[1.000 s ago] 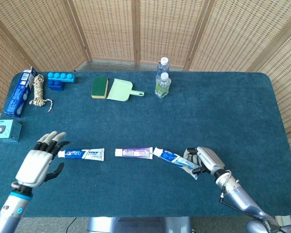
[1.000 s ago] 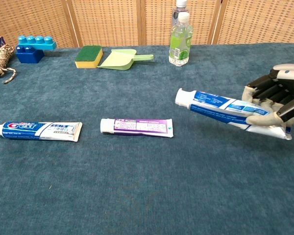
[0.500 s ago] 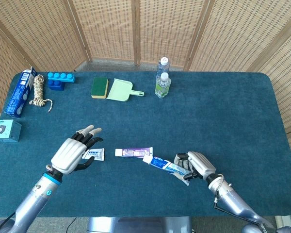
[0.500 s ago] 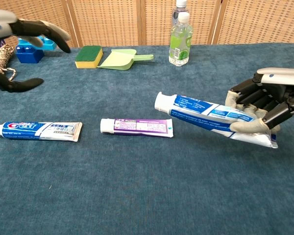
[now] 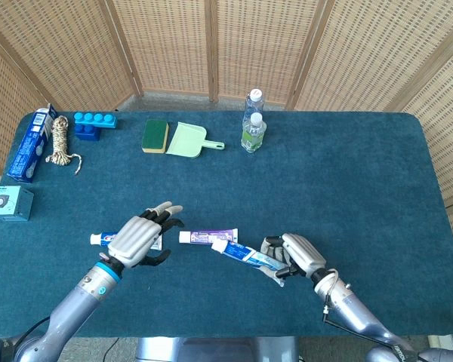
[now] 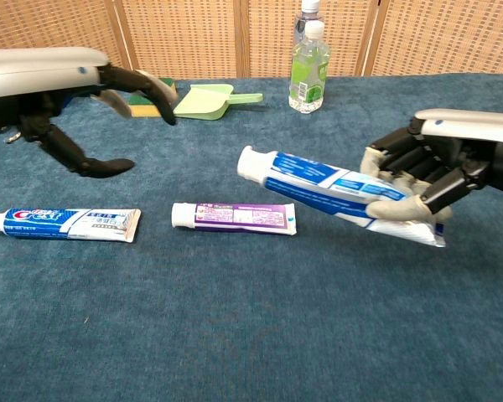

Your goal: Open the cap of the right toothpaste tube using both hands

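My right hand [image 5: 296,255] [image 6: 432,172] grips the tail end of a blue and white toothpaste tube [image 5: 244,256] [image 6: 327,183] and holds it above the table, its white cap [image 5: 218,246] [image 6: 249,160] pointing left. My left hand [image 5: 140,239] [image 6: 63,88] hovers open, fingers spread, left of that cap and apart from it. A purple tube [image 5: 209,237] [image 6: 235,216] and a blue Crest tube [image 6: 63,222] lie flat on the cloth; in the head view my left hand covers part of the Crest tube [image 5: 100,239].
At the back of the blue table [image 5: 347,173] stand two bottles [image 5: 253,125], a green dustpan [image 5: 190,140], a sponge [image 5: 155,135], blue blocks [image 5: 95,125], a rope coil [image 5: 59,143] and a blue box [image 5: 29,145]. A small teal box [image 5: 10,204] sits at the left edge.
My right hand has carried the held tube leftward, toward the middle. My left hand has moved right and inward, over the Crest tube, closer to the cap.
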Robot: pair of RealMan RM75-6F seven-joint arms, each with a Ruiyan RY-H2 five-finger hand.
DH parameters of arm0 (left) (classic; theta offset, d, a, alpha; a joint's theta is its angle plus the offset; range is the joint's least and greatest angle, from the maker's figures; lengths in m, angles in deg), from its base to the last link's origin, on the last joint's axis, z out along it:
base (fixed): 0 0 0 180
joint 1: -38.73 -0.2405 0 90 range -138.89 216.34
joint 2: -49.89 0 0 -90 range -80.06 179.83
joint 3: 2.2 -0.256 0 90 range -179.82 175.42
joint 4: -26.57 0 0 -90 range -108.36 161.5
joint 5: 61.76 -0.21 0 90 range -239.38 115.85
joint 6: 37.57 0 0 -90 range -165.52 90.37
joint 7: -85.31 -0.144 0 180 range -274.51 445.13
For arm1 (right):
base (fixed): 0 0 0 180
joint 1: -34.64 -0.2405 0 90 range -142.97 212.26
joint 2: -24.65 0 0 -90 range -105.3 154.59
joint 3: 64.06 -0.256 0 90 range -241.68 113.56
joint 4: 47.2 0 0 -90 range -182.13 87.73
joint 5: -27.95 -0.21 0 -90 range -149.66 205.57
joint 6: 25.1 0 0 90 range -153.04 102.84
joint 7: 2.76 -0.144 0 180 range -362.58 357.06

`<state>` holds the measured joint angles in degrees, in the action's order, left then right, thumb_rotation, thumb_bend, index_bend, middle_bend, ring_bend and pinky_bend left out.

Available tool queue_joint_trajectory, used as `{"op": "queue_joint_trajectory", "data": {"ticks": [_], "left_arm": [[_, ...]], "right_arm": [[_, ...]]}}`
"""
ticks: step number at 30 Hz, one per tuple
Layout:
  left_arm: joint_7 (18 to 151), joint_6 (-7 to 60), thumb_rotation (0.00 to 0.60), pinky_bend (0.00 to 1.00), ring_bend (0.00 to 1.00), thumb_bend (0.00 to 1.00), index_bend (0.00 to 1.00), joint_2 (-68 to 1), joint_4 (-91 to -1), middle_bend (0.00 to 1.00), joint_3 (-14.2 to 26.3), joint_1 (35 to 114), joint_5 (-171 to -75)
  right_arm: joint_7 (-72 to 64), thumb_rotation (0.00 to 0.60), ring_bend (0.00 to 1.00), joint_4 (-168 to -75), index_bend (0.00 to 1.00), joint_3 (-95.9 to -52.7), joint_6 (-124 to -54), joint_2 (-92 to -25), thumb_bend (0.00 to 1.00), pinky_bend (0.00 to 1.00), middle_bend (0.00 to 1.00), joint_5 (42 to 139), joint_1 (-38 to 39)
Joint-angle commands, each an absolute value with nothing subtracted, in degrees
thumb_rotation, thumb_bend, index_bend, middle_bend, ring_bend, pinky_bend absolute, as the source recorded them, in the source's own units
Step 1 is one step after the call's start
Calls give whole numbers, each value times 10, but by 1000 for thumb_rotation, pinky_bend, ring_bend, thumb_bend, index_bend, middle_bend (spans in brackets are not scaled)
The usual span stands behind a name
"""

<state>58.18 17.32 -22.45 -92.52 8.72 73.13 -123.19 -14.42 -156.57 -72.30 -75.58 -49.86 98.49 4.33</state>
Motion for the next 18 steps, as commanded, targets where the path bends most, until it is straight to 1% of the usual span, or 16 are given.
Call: {"op": "queue_joint_trajectory", "data": {"ticks": [1, 12, 18], "left_arm": [[577, 160, 600, 168, 67, 338, 255, -233, -929, 120, 92, 756, -1201], [591, 155, 600, 174, 67, 339, 255, -255, -928, 120, 94, 803, -1131], [617, 147, 600, 175, 67, 338, 257, -265, -923, 120, 94, 821, -1112]], "right_arm": [[-142, 600, 688, -1568, 960, -724, -758, -502, 485, 773, 722, 986, 41], [-127, 600, 690, -1575, 961, -721, -761, -519, 489, 773, 722, 988, 30], [-119, 600, 691, -1578, 961, -723, -761, -527, 492, 774, 722, 985, 22]]}}
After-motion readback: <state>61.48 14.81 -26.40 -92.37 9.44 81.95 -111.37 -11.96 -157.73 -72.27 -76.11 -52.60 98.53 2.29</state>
